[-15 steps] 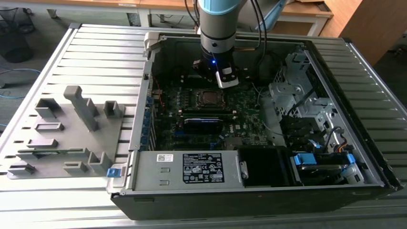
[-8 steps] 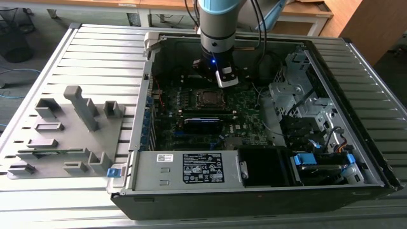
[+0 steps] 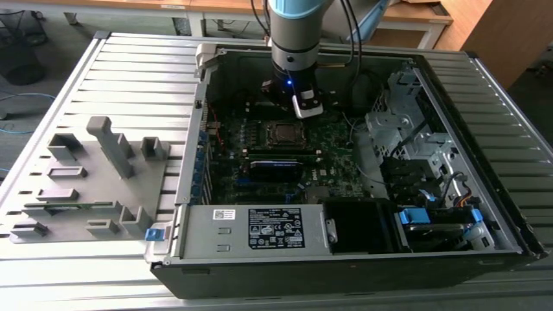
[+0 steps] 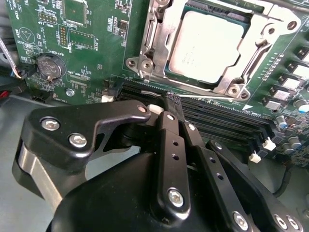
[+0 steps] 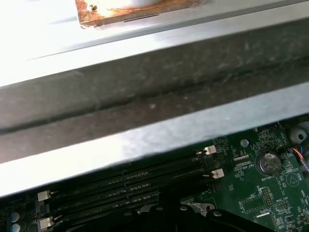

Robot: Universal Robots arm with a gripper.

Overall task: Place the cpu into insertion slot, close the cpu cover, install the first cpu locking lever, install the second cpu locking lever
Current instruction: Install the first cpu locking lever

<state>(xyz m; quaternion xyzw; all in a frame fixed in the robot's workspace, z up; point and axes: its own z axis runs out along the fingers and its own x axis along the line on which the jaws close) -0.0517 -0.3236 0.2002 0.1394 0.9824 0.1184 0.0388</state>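
- Now claw point(image 4: 172, 104) is hovering closed and empty over the memory slots point(image 4: 217, 121), just beside the socket.
- Chip point(image 4: 208, 46) is sitting in the socket under the cover point(image 4: 159, 34), lying straight ahead of the fingertips.

Exterior view: high, set back, looks down into the open computer case point(image 3: 346, 194) on the slatted bench point(image 3: 129, 71), arm descending at centre.

Second wrist view: rides just behind the claw point(image 4: 174, 100), close over the motherboard point(image 4: 87, 58), facing past the claw to the cpu point(image 4: 207, 46).

First wrist view: close, facing the case wall point(image 5: 154, 96).

Both wrist views share the memory slots point(image 5: 125, 181) beside the claw.
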